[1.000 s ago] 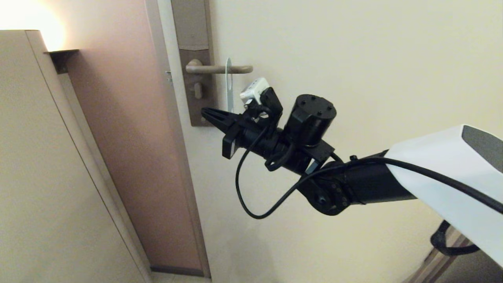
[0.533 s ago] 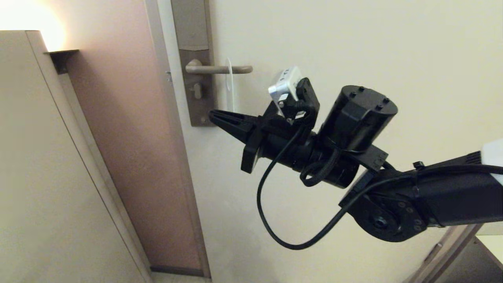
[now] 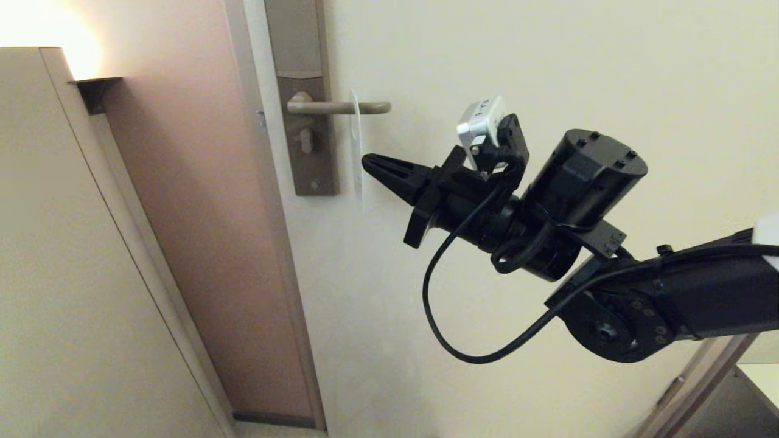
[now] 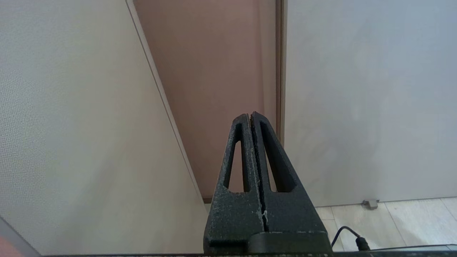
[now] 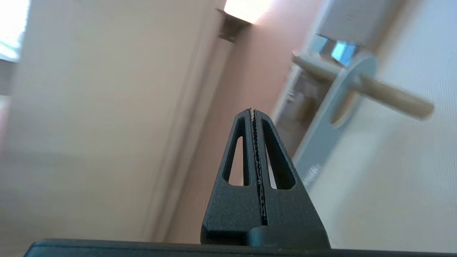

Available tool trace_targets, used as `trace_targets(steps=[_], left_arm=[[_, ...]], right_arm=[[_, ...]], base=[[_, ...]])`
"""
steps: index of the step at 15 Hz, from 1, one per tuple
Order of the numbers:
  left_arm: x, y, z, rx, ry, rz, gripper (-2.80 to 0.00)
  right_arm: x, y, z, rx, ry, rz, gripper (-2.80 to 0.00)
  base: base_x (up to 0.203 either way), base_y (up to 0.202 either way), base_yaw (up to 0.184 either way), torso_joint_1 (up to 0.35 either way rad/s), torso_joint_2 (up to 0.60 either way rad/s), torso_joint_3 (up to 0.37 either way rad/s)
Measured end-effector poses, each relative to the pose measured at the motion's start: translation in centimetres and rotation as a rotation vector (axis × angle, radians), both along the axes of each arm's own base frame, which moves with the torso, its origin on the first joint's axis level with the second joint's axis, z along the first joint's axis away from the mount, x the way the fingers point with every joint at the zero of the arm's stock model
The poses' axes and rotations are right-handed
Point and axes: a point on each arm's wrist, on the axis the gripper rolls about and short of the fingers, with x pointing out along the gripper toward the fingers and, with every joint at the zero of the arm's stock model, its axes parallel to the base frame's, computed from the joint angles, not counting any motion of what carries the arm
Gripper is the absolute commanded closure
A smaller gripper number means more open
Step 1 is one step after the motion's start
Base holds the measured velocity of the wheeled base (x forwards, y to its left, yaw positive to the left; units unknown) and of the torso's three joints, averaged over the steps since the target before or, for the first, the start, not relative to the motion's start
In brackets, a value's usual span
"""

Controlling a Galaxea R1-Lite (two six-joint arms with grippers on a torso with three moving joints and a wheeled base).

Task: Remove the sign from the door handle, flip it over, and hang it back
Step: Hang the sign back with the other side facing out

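The sign [image 3: 356, 146] hangs edge-on from the door handle [image 3: 338, 107], a slim bronze-grey lever on a brown backplate [image 3: 311, 164]. My right gripper [image 3: 365, 161] is shut and empty; its tip is just right of the sign's lower half, and I cannot tell if they touch. In the right wrist view the gripper [image 5: 252, 111] points past the sign [image 5: 328, 125], whose blue-grey face with small white print hangs on the handle [image 5: 385, 94]. My left gripper [image 4: 250, 115] is shut and empty, low and away from the door, out of the head view.
A small thumb-turn [image 3: 306, 141] sits below the lever. A beige cabinet [image 3: 61, 243] stands at the left beside a pink-brown wall strip [image 3: 201, 213]. The cream door [image 3: 517, 61] fills the right. A doorstop [image 4: 369, 203] is on the tiled floor.
My right arm has pulled back to the right and risen. Its shut tip went from left of the sign, by the backplate, to the sign's right. The sign stays on the handle.
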Motion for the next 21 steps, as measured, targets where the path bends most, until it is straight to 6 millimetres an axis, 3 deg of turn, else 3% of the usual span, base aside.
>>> trace_targets(steps=[3,9,14,21], left_arm=[[0.0,0.0,0.0,0.0,0.0,0.0,0.0],[0.0,0.0,0.0,0.0,0.0,0.001,0.0],[0.0,0.0,0.0,0.0,0.0,0.0,0.0],[0.0,0.0,0.0,0.0,0.0,0.0,0.0]], right_arm=[[2.1,0.6,-1.4,0.007,0.004,-0.046,0.0],[6.3,2.0,-2.4,0.054,-0.029,-0.129,0.0],[7.2,2.5,-3.4,0.05,-0.033,-0.133,0.0],[7.7,3.7,-3.1,0.074,-0.067,-0.12,0.0]], base=[[0.0,0.0,0.0,0.0,0.0,0.0],[0.0,0.0,0.0,0.0,0.0,0.0],[0.0,0.0,0.0,0.0,0.0,0.0],[0.0,0.0,0.0,0.0,0.0,0.0]])
